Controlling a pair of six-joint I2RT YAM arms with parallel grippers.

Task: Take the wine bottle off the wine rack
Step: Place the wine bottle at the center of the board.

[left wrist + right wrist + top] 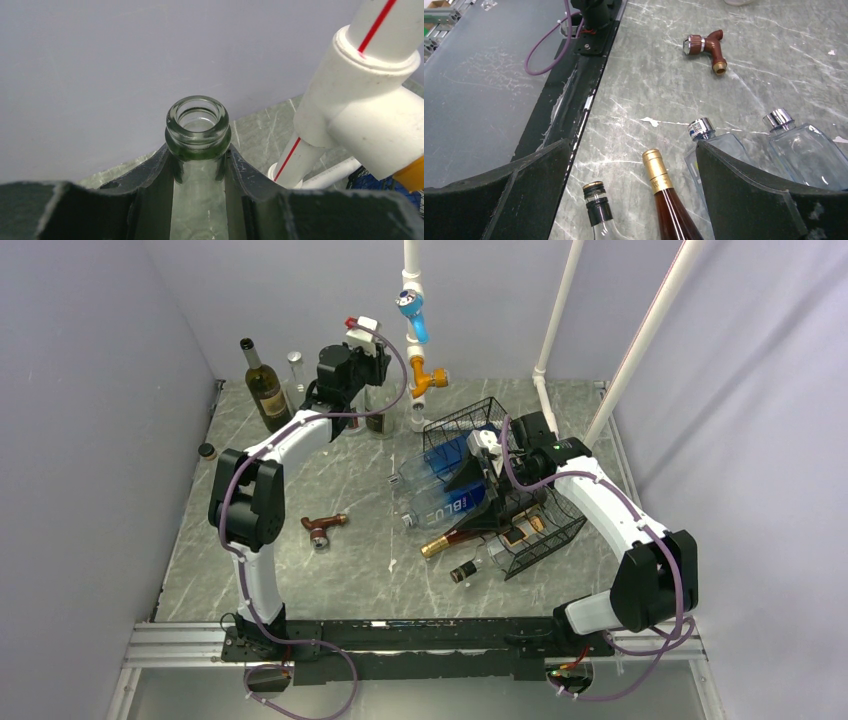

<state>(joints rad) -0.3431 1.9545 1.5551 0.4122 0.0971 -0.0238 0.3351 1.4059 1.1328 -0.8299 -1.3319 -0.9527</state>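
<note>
The marble table (340, 580) has the black wine rack (548, 536) on it. The right gripper (633, 146) hangs over the rack's front with its fingers spread wide, holding nothing. The gold-capped wine bottle (663, 195) lies in the rack, neck poking out the front. Behind and left of the rack, the left gripper (198, 150) is clamped on the neck of an upright clear bottle (198, 120).

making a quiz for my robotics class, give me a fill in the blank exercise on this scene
1. The left gripper is ____ on the neck of the clear glass bottle.
2. The right gripper hangs ____ above the gold-foiled bottle.
3. The loose tap on the table is coloured ____.
Missing words: shut; open; brown.
</note>
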